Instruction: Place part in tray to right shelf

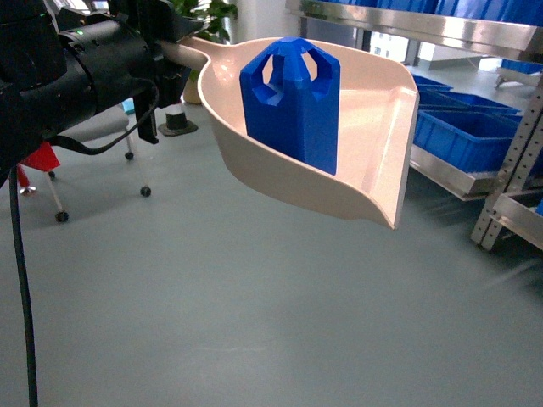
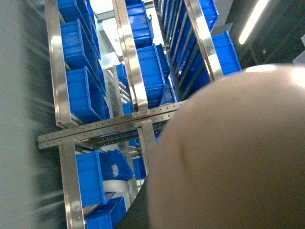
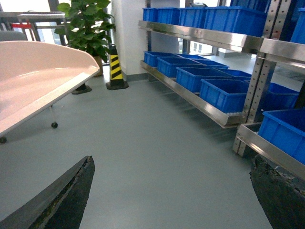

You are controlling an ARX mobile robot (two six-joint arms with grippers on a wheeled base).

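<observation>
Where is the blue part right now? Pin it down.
In the head view the part stands upright inside the tray, up in the air at centre, left of the shelf holding blue crates.
</observation>
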